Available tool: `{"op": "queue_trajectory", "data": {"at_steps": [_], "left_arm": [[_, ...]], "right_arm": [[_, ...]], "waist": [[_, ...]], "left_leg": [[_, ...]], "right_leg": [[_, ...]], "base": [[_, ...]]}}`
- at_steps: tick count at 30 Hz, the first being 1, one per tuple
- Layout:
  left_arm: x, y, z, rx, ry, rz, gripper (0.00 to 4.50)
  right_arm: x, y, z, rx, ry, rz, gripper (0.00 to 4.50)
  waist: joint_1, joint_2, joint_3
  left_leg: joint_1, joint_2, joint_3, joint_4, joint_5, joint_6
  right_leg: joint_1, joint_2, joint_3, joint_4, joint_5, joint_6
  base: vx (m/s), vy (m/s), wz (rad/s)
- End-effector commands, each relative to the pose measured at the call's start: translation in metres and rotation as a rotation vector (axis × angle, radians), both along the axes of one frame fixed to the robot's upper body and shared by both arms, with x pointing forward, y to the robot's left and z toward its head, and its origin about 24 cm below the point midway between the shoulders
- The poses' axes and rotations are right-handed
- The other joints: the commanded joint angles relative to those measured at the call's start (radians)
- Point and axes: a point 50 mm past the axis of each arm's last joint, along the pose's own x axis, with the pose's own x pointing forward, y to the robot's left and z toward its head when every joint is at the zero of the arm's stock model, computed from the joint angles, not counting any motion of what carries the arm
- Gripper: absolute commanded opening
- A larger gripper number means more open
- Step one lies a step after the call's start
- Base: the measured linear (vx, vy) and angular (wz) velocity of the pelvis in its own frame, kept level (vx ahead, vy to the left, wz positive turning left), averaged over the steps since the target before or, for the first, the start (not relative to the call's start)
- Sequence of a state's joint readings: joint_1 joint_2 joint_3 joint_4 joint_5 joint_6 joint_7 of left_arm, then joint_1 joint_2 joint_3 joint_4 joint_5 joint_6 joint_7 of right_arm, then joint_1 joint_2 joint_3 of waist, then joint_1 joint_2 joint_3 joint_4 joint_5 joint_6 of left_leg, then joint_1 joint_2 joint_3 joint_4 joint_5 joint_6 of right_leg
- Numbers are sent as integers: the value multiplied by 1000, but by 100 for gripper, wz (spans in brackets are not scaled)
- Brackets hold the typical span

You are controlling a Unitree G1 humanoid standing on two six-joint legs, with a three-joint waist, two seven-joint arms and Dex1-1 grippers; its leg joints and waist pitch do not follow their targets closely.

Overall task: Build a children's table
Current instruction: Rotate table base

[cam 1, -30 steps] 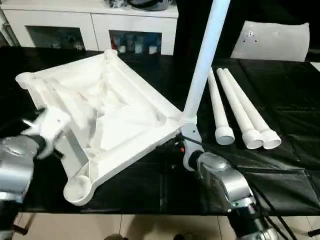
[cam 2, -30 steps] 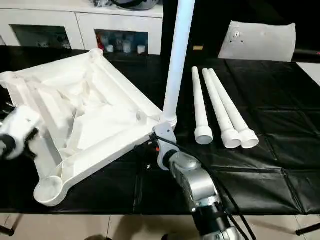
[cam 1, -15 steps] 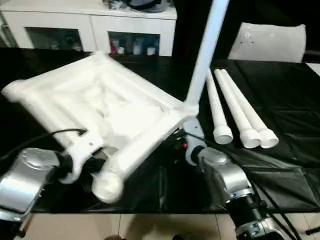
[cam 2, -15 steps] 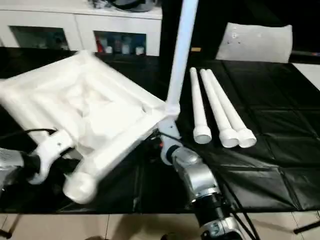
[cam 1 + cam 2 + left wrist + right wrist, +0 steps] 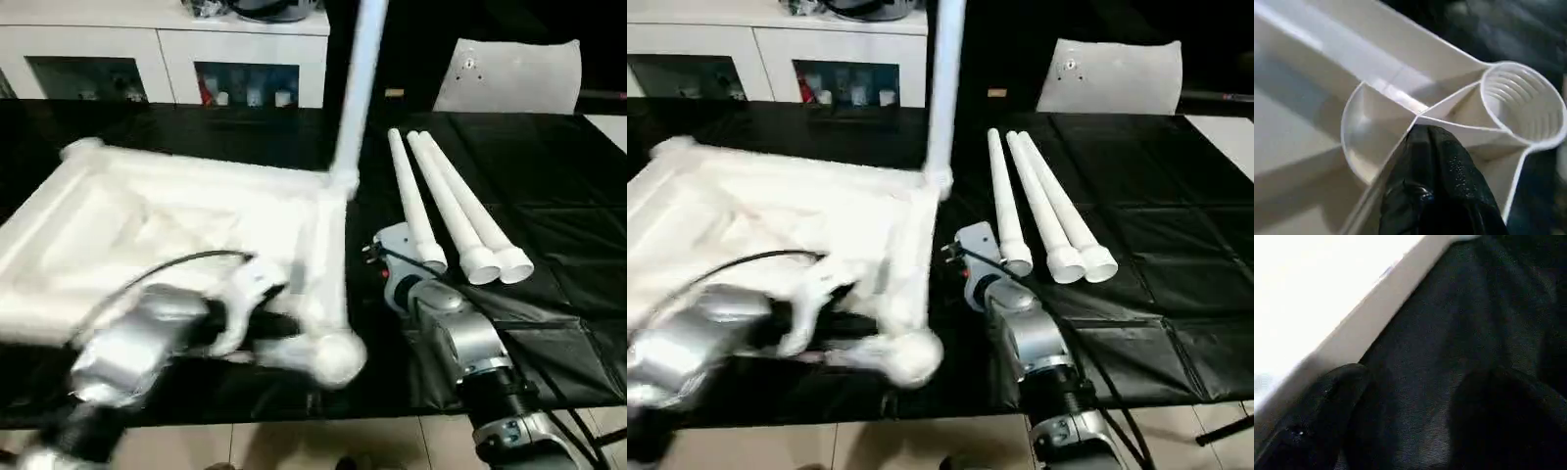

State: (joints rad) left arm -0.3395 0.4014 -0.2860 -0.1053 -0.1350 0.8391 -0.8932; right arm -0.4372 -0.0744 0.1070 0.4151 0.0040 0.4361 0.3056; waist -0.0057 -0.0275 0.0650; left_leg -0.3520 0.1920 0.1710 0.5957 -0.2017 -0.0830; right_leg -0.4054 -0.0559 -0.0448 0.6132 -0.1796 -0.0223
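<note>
Gripping table top rib, left gripper clamped

The table top lies underside up on the left of the black table, with one leg standing upright in its far right corner. Three loose legs lie side by side to its right. Behind stand cabinets at left and a flat panel at right.
</note>
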Motion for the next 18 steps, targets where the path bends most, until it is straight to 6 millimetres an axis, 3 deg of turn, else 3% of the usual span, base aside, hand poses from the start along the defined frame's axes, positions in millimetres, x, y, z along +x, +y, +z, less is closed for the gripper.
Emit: {"op": "queue_trajectory", "data": {"at_steps": [1, 2, 3, 4, 5, 7, 10, 14, 16, 17, 18], "left_arm": [[19, -8, 10, -6, -138, 65, 7], [24, -9, 9, 5, -156, 94, 7], [30, -7, 7, 32, -190, 138, 7], [34, -6, 5, 51, -211, 169, 7], [34, -6, 5, 51, -211, 169, 7], [41, -2, 5, 58, -248, 211, 7], [41, 3, 12, 23, -298, 209, 7], [42, 6, 17, -15, -340, 213, 7], [42, 6, 18, -18, -343, 213, 24], [38, 11, 25, -63, -370, 210, 24], [36, 14, 28, -81, -384, 211, 52]], "right_arm": [[1, 18, 8, 39, -27, 72, 450], [2, 17, 9, 36, -33, 67, 450], [4, 14, 13, 28, -50, 54, 450], [7, 12, 16, 23, -67, 39, 450], [7, 12, 16, 23, -67, 39, 450], [13, 6, 27, -1, -106, 4, 450], [22, -4, 43, -61, -118, -96, 450], [27, -8, 52, -27, -97, -122, 450], [28, -9, 53, -25, -99, -126, 450], [38, -19, 64, -10, -127, -181, 450], [43, -26, 69, -15, -141, -218, 450]], "waist": [[6, 16, -69], [7, 13, -71], [7, 15, -71], [9, 16, -74], [8, 13, -72], [10, 18, -72], [9, 14, -74], [15, 19, -74], [18, 20, -76], [20, 23, -77], [19, 20, -77]], "left_leg": [[-5, 18, -5, -63, -148, -3], [-3, 18, -4, -60, -156, 0], [-8, 18, -7, -62, -147, 3], [-1, 19, -7, -59, -140, 3], [-5, 19, -5, -59, -136, 7], [-4, 20, -6, -60, -138, 10], [-4, 21, -7, -60, -121, 5], [2, 22, -4, -59, -112, 2], [2, 22, -4, -59, -106, 3], [1, 23, -5, -60, -101, 2], [-1, 24, -5, -60, -99, -3]], "right_leg": [[59, -59, 44, -75, -205, -182], [60, -59, 44, -77, -221, -176], [64, -60, 44, -76, -222, -171], [60, -61, 43, -76, -221, -170], [60, -60, 44, -76, -213, -173], [58, -59, 43, -75, -212, -175], [60, -59, 42, -71, -184, -183], [57, -58, 45, -64, -137, -194], [58, -58, 45, -61, -103, -205], [60, -60, 44, -58, -89, -212], [61, -60, 44, -55, -76, -222]], "base": [[0, 0, 0], [0, 0, 0], [0, 0, 0], [0, 0, 0], [0, 0, 0], [0, 0, 0], [0, 0, 0], [0, 0, 0], [0, 0, 0], [0, 0, 0], [0, 0, 0]]}}
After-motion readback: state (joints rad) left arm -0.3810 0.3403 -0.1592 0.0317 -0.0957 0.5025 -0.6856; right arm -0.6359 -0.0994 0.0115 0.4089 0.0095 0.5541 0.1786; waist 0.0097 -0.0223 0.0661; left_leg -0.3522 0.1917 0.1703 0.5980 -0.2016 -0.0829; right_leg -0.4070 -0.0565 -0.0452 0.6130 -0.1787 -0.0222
